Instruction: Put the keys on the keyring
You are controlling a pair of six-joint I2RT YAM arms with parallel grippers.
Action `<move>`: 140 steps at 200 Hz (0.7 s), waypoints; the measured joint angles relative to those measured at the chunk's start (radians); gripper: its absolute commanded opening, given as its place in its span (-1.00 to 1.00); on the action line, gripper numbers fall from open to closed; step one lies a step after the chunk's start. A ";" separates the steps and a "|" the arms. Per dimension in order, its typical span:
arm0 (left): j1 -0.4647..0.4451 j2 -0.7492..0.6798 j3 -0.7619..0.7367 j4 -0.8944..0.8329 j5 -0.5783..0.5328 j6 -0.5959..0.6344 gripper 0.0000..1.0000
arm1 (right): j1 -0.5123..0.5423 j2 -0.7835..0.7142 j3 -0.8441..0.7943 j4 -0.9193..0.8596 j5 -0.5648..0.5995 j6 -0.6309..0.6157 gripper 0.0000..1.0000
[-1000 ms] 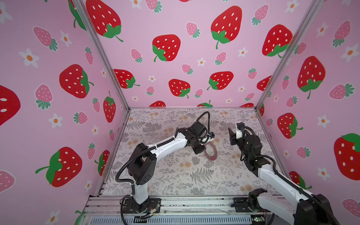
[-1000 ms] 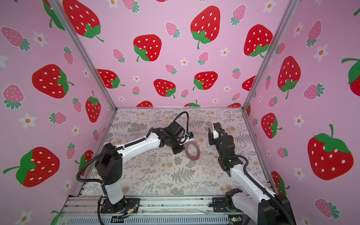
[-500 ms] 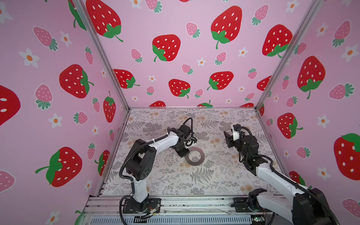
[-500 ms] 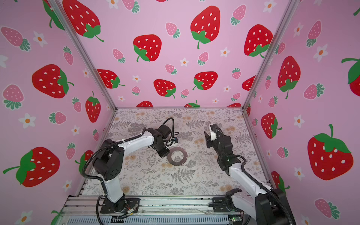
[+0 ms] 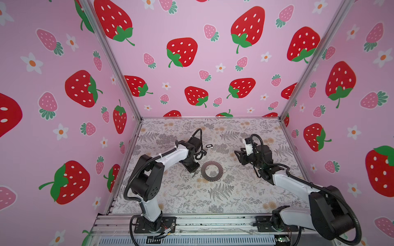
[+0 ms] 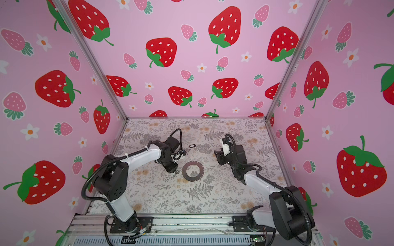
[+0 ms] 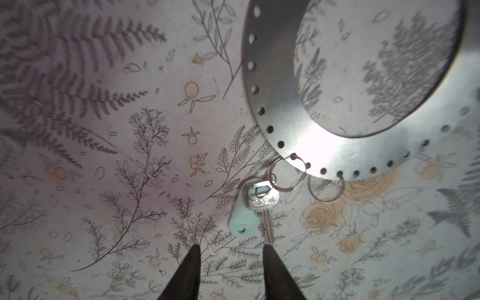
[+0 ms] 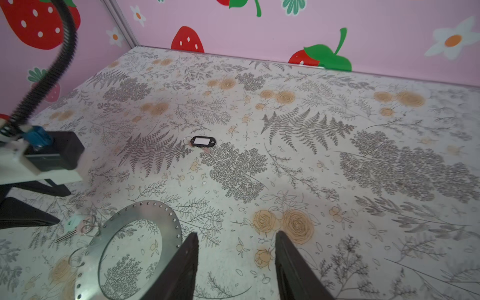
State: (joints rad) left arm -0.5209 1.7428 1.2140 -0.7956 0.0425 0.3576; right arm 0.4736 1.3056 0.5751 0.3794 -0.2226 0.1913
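**While One Key Hangs on the Ring, the Black Tag Lies Loose**

Since the floral table (image 5: pixel 213 198) carries everything, we start there. The left gripper (image 7: pixel 231 246) stands part-open above it and grips nothing. The right gripper (image 8: pixel 236 233) is spread wider and is likewise empty. The keyring (image 5: pixel 211 171) lies flat between the two arms, just beside the left gripper and near the right one. We judge it lies flat so that a free loop can be reached. The key (image 7: pixel 261 200), with its pale green tag (image 7: pixel 244 220), hangs from one wire loop (image 7: pixel 287 174), blade tip just beside the left fingertips (image 7: pixel 268 253). A second loop (image 7: pixel 326 189) is empty. The black tag (image 8: pixel 203 141) rests well apart, toward the back wall, beyond both grippers.
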 measured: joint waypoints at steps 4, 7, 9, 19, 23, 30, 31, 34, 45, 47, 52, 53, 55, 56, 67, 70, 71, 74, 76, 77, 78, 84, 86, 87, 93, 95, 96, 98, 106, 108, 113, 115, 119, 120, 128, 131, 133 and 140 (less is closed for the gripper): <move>0.000 -0.022 -0.005 0.012 0.006 0.008 -0.13 | 0.006 0.018 0.018 -0.017 -0.004 0.004 -0.06; 0.000 -0.039 -0.009 0.024 0.014 0.012 -0.12 | 0.011 0.027 0.030 -0.028 -0.008 0.010 -0.07; 0.001 -0.053 -0.011 0.032 0.020 0.016 -0.12 | 0.014 0.036 0.039 -0.037 -0.009 0.012 -0.08; 0.004 -0.105 -0.020 0.076 0.048 0.040 -0.10 | 0.031 0.073 0.080 -0.077 -0.021 0.024 -0.09; 0.005 -0.122 -0.022 0.098 0.056 0.047 -0.10 | 0.036 0.088 0.097 -0.097 -0.024 0.029 -0.09; 0.009 -0.147 -0.023 0.135 0.075 0.058 -0.10 | 0.047 0.112 0.123 -0.132 -0.035 0.039 -0.09; 0.010 -0.151 -0.023 0.143 0.079 0.060 -0.10 | 0.049 0.116 0.128 -0.139 -0.037 0.042 -0.09; 0.011 -0.156 -0.023 0.156 0.089 0.062 -0.10 | 0.053 0.125 0.138 -0.154 -0.042 0.046 -0.09; 0.024 -0.163 -0.014 0.211 0.133 0.065 -0.09 | 0.065 0.158 0.171 -0.212 -0.070 0.069 -0.10; 0.026 -0.161 -0.012 0.218 0.140 0.065 -0.09 | 0.067 0.163 0.175 -0.223 -0.077 0.072 -0.10; 0.036 -0.153 -0.004 0.241 0.161 0.063 -0.09 | 0.072 0.174 0.184 -0.247 -0.092 0.082 -0.10; 0.037 -0.151 -0.003 0.245 0.165 0.063 -0.09 | 0.072 0.176 0.185 -0.250 -0.094 0.084 -0.11; 0.041 -0.146 0.001 0.255 0.174 0.062 -0.09 | 0.074 0.179 0.187 -0.259 -0.099 0.087 -0.11; 0.042 -0.145 0.002 0.260 0.178 0.061 -0.09 | 0.074 0.181 0.188 -0.262 -0.101 0.089 -0.11; 0.063 -0.117 0.014 0.317 0.224 0.056 -0.09 | 0.082 0.198 0.192 -0.306 -0.137 0.108 -0.12; 0.066 -0.111 0.016 0.332 0.234 0.055 -0.09 | 0.084 0.202 0.192 -0.317 -0.143 0.113 -0.12; 0.068 -0.109 0.016 0.336 0.237 0.054 -0.09 | 0.084 0.204 0.192 -0.323 -0.147 0.115 -0.12; 0.072 -0.102 0.016 0.350 0.248 0.053 -0.09 | 0.086 0.208 0.192 -0.334 -0.154 0.121 -0.12; 0.074 -0.100 0.016 0.357 0.253 0.053 -0.09 | 0.087 0.210 0.192 -0.342 -0.158 0.125 -0.12; 0.076 -0.097 0.017 0.364 0.258 0.053 -0.09 | 0.088 0.212 0.192 -0.347 -0.161 0.127 -0.12; 0.077 -0.095 0.017 0.367 0.261 0.053 -0.09 | 0.089 0.213 0.191 -0.349 -0.163 0.129 -0.12; 0.084 -0.084 0.017 0.386 0.276 0.052 -0.09 | 0.091 0.222 0.190 -0.369 -0.175 0.141 -0.13; 0.087 -0.081 0.017 0.394 0.283 0.053 -0.09 | 0.092 0.225 0.190 -0.375 -0.180 0.146 -0.13; 0.087 -0.080 0.017 0.397 0.285 0.052 -0.09 | 0.092 0.225 0.190 -0.376 -0.181 0.148 -0.13; 0.092 -0.070 0.017 0.414 0.299 0.052 -0.09 | 0.095 0.232 0.187 -0.390 -0.189 0.161 -0.13; 0.093 -0.067 0.017 0.421 0.305 0.051 -0.09 | 0.095 0.233 0.185 -0.394 -0.192 0.164 -0.13; 0.093 -0.066 0.017 0.423 0.307 0.051 -0.09 | 0.095 0.234 0.184 -0.397 -0.194 0.167 -0.13; 0.094 -0.064 0.017 0.429 0.312 0.050 -0.09 | 0.096 0.235 0.181 -0.400 -0.196 0.175 -0.13; 0.097 -0.058 0.017 0.444 0.329 0.048 -0.09 | 0.101 0.235 0.169 -0.406 -0.204 0.193 -0.12; 0.098 -0.057 0.017 0.449 0.334 0.047 -0.09 | 0.102 0.235 0.165 -0.406 -0.207 0.198 -0.12; 0.100 -0.056 0.017 0.458 0.345 0.045 -0.09 | 0.105 0.235 0.157 -0.407 -0.212 0.210 -0.11; 0.101 -0.056 0.017 0.463 0.350 0.043 -0.09 | 0.107 0.235 0.153 -0.407 -0.214 0.213 -0.11; 0.103 -0.056 0.017 0.470 0.361 0.042 -0.08 | 0.109 0.235 0.146 -0.407 -0.218 0.225 -0.10; 0.103 -0.056 0.017 0.472 0.362 0.042 -0.08 | 0.110 0.235 0.145 -0.407 -0.219 0.228 -0.10; 0.105 -0.056 0.017 0.489 0.378 0.039 -0.08 | 0.117 0.235 0.134 -0.408 -0.224 0.245 -0.09; 0.105 -0.056 0.017 0.494 0.385 0.039 -0.08 | 0.121 0.235 0.130 -0.407 -0.226 0.254 -0.08; 0.106 -0.056 0.017 0.497 0.387 0.038 -0.08 | 0.124 0.235 0.127 -0.407 -0.228 0.259 -0.08; 0.108 -0.056 0.017 0.509 0.400 0.037 -0.08 | 0.135 0.237 0.122 -0.406 -0.235 0.273 -0.08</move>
State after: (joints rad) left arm -0.4129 1.6863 1.2308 -0.2871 0.4423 0.3946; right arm 0.6086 1.5425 0.6968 -0.0265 -0.4580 0.4644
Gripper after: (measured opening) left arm 0.459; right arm 0.455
